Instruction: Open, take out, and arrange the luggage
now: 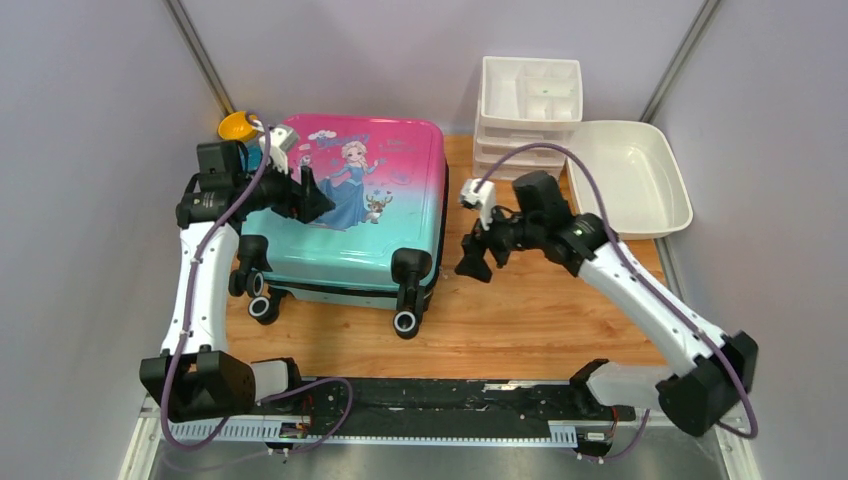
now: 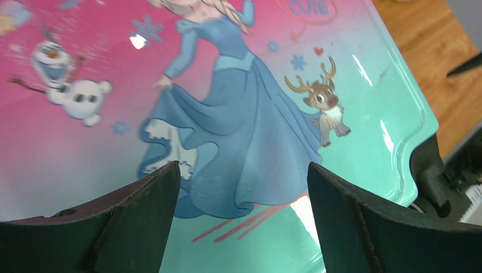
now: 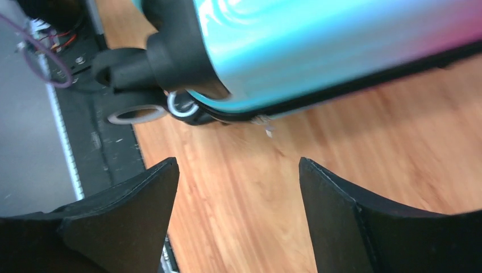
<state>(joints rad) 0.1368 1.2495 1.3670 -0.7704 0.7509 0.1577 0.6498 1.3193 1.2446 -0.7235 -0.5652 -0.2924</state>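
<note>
— On the left half of the table (image 1: 520, 320), that is where the luggage (image 1: 350, 200) lies: flat, shut, print side up, its wheels (image 1: 405, 321) pointing toward the arm bases.

— Does either arm have hold of it?

— No. The left tool (image 2: 244, 170) hangs over the printed shell, jaws spread, nothing between them. The right tool (image 3: 239, 165) sits just off the case's right edge, high over the wood, likewise spread and empty.

— How would you expect it to handle?

— Stiff and slick, I'd say. The shell is glossy moulded plastic, teal running into pink, with rounded corners and a raised border, and the lamps glare off it. Fingers pinching that broad face would likely slide. For its bulk it is probably light, so a careless shove could skate it across the smooth wood-grain top.

— So where would you take hold?

— At the black zip band (image 3: 364, 85) running round the side. A small pale tab (image 3: 267, 122) dangles from it near a wheel. It may be the puller, but it is too blurred to be sure. The other arm could brace the shell from above while the zip runs.

— And the white things at the far right?

— A drawer organiser (image 1: 528, 105) and a basin (image 1: 630, 175), both rigid white plastic, well apart from the case.
</note>
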